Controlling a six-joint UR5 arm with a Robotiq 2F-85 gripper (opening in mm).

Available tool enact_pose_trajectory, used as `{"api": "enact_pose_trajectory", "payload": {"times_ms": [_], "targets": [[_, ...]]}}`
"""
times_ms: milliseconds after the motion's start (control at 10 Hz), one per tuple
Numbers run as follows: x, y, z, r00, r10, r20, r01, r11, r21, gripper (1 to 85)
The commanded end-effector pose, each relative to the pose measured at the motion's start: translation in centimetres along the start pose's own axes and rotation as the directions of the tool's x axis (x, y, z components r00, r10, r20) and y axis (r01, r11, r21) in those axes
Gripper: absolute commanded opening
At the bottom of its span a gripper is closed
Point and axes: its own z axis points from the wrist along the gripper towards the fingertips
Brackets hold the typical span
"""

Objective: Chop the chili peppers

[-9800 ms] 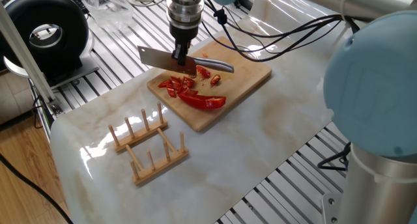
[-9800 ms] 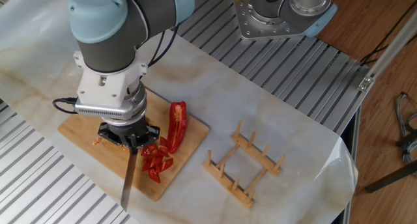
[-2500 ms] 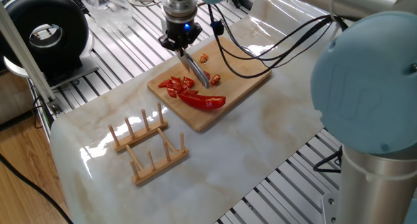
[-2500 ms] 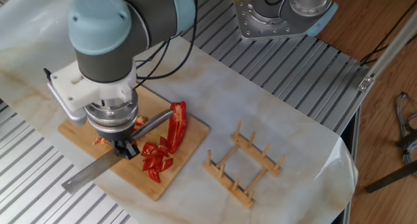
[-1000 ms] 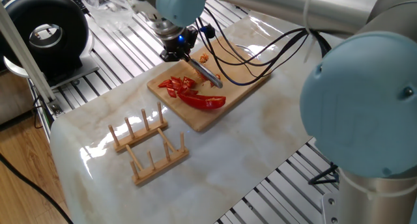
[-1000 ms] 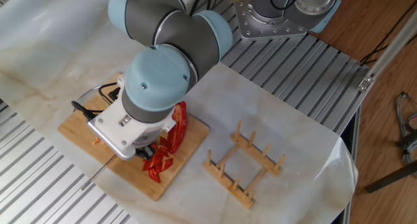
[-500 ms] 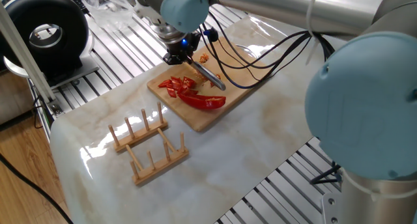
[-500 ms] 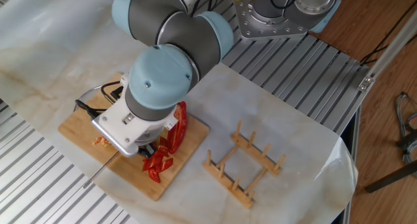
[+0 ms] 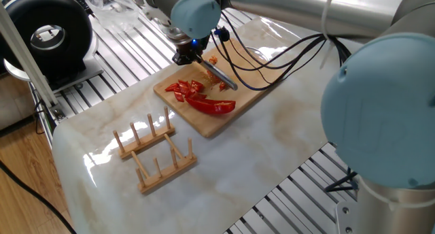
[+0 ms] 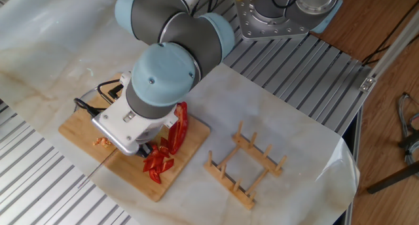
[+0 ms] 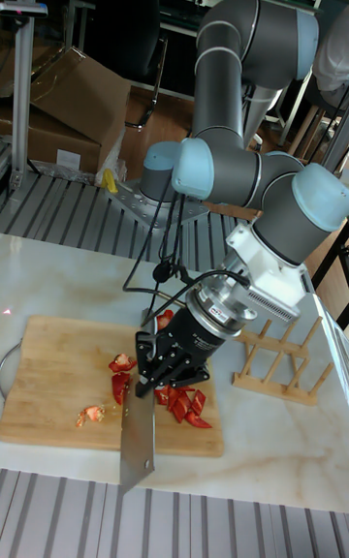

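One long chili (image 9: 214,107) half lies uncut beside the red bits (image 11: 179,401) on the board (image 9: 258,76). My gripper (image 11: 167,361) is clamped on the knife (image 11: 138,444); I should square the blade across that half and press straight down.

One fixed view looks down from your own side at the rectangular bamboo cutting board (image 9: 221,91), robot base nearest the lens. The other fixed view looks steeply down from the opposite side, the board (image 10: 85,137) at lower left. The tall fixed view sits low and close, facing the board's (image 11: 58,379) long edge. All three share the board.
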Motion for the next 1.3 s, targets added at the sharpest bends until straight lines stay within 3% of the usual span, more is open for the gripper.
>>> {"api": "enact_pose_trajectory", "payload": {"times_ms": [0,500,600,800,900,1100,1200], "targets": [[0.0,-1.7,-0.1,0.999,-0.037,0.007,0.037,0.999,0.030,1.3],[0.2,-4.4,0.6,0.993,-0.119,0.024,0.118,0.992,0.041,1.3],[0.0,-3.6,0.0,0.992,-0.121,0.030,0.121,0.993,-0.003,1.3],[-0.7,-1.7,-3.0,0.975,-0.216,0.044,0.219,0.971,-0.094,1.3],[-0.6,-0.8,-4.4,0.949,-0.308,0.067,0.315,0.940,-0.134,1.3],[0.2,0.7,-6.7,0.850,-0.511,0.127,0.526,0.829,-0.188,1.3],[0.0,-0.5,-7.2,0.787,-0.598,0.150,0.616,0.776,-0.138,1.3]]}}
